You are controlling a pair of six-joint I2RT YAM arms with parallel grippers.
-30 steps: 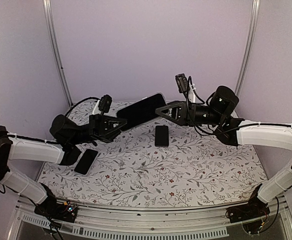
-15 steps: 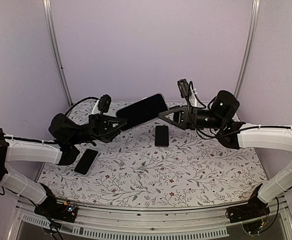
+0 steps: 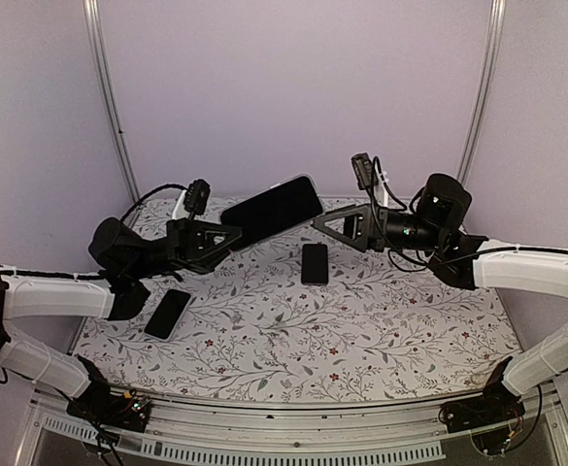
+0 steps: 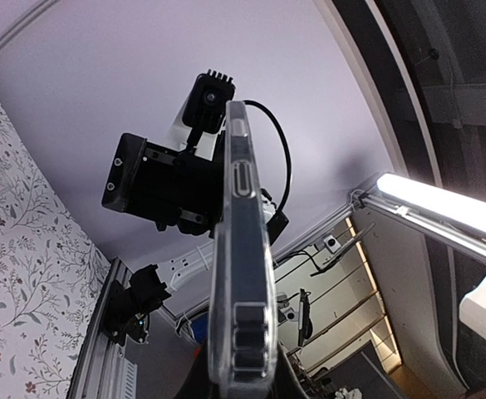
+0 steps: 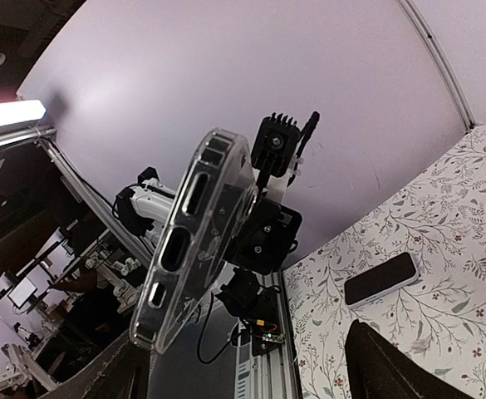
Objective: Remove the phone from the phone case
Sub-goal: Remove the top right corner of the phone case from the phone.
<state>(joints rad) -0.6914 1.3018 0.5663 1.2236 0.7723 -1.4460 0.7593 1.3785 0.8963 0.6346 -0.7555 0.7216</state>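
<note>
A black phone sits inside the clear phone case, whose pale rim shows around it, and both are held tilted above the table. My left gripper is shut on the lower left end of the case. In the left wrist view the phone case stands edge-on, pinched at its bottom end by the left gripper. My right gripper is open just right of the case's upper end and is not touching it. In the right wrist view the phone case hangs ahead of the wide-apart fingers.
Two other black phones lie flat on the floral table cover: one phone in the middle, and one phone at the left beside the left arm, also seen as a phone in the right wrist view. Lavender walls close the back and sides.
My right gripper has opened, let go of the case's upper end and drawn back to the right. The left gripper has kept its grip and raised the cased phone slightly.
</note>
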